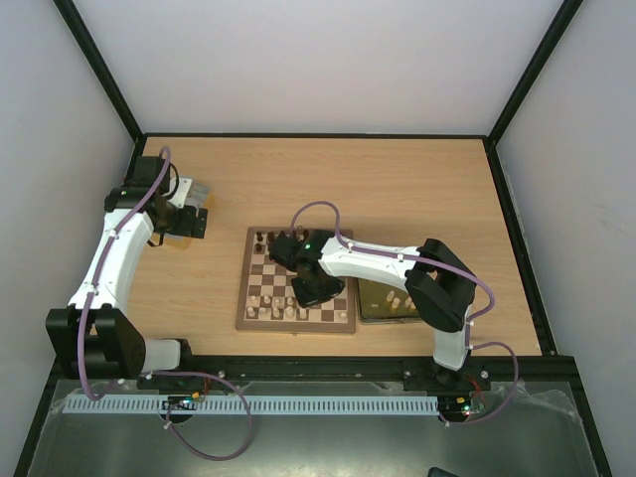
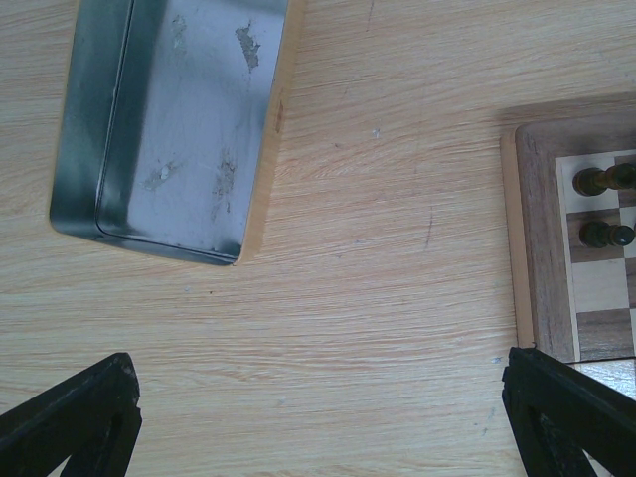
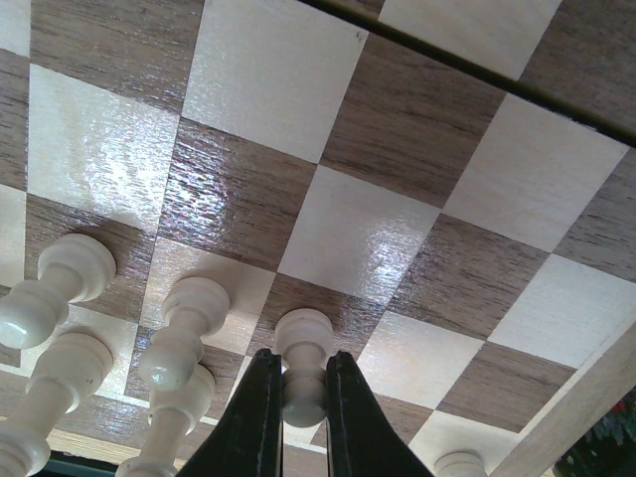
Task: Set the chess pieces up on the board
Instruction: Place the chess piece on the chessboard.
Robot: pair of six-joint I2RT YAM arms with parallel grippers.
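My right gripper (image 3: 301, 388) is pressed together on the upper part of a cream pawn (image 3: 303, 343). The pawn is upright, its base at a dark square in the near rows of the board (image 3: 397, 129). I cannot confirm that the base touches the square. Gripping the pawn high and narrow keeps my fingers clear of the other cream pieces (image 3: 60, 278) standing just beside it on the left.

My left gripper (image 2: 318, 412) is spread wide and holds nothing. It hovers above the bare tabletop (image 2: 378, 298), between the silver tray (image 2: 179, 119) and the board's left border. I judge that this position keeps it out of the right arm's working area.

Dark pieces (image 1: 266, 238) stand along the far edge of the board. The gold tray (image 1: 373, 298), just right of the board, has a few cream pieces in it, so the setup appears incomplete.
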